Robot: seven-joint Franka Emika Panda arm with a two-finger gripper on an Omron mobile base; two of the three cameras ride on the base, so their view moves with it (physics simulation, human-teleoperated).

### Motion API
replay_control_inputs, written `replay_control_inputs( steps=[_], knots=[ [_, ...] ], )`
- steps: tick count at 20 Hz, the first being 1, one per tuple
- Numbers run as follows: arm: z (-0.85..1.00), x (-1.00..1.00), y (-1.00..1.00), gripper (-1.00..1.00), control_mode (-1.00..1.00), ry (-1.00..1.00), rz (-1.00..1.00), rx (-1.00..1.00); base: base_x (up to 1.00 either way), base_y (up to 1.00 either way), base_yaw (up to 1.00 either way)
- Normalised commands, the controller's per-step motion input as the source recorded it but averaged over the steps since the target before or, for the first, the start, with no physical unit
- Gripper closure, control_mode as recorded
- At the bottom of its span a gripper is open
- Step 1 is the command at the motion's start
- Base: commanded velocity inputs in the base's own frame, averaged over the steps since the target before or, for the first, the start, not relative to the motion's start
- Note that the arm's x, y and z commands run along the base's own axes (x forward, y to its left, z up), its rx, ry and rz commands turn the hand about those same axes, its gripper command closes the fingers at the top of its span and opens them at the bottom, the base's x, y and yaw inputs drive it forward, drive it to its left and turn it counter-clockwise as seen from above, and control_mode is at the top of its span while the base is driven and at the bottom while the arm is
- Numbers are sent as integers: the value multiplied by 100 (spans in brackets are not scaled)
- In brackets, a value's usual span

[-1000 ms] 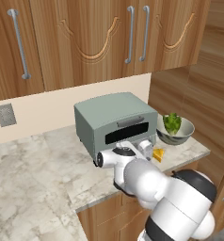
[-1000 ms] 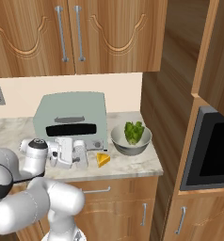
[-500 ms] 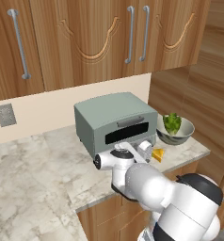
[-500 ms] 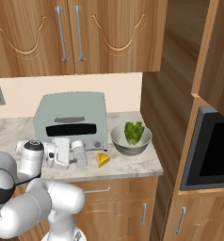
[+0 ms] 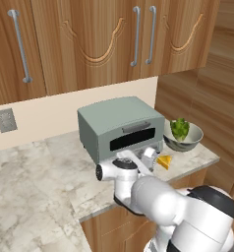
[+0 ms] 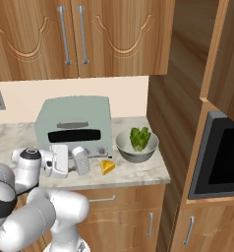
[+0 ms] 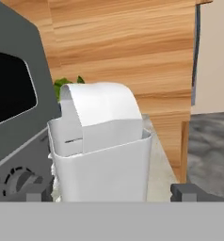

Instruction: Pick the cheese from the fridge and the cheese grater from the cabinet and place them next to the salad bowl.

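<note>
The cheese grater (image 7: 102, 150), a white tapered box with a handle on top, stands upright on the marble counter (image 5: 35, 197) in front of the toaster oven. My gripper (image 7: 111, 192) is open, one fingertip (image 7: 183, 190) on each side of the grater and apart from it. The grater (image 6: 81, 160) is just in front of the hand (image 6: 59, 160). The yellow cheese (image 6: 107, 167) wedge lies on the counter between the grater and the salad bowl (image 6: 137, 147). In the left base view, grater (image 5: 149, 156), cheese (image 5: 163, 161) and salad bowl (image 5: 184, 138) stand in a row.
The grey-green toaster oven (image 5: 120, 125) stands behind the grater. Wooden wall cabinets (image 5: 104, 39) hang above. A tall wooden unit with a dark microwave (image 6: 222, 157) closes the counter's right end. The counter edge (image 6: 119, 182) runs just in front of the cheese.
The fingers have spread a little wider around the grater, which stays standing on the counter. The arm's elbow has shifted slightly; cheese and bowl are unmoved.
</note>
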Motion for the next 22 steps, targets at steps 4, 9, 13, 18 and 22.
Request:
replay_control_inputs(
  steps=[4, 9, 13, 18, 22],
  knots=[
    [0, -8, 24, -100, -100, 0, 0, 0, 0, 0, 0],
    [0, -28, 23, -100, -100, 0, 9, 0, 0, 0, 0],
    [1, -34, 12, -100, -100, 0, 13, 0, 0, 0, 0],
    [53, -62, -18, -100, -100, -3, 28, 0, 0, 0, 0],
    [98, -41, -29, -100, -100, 12, 31, -4, 0, 0, 0]
  ],
)
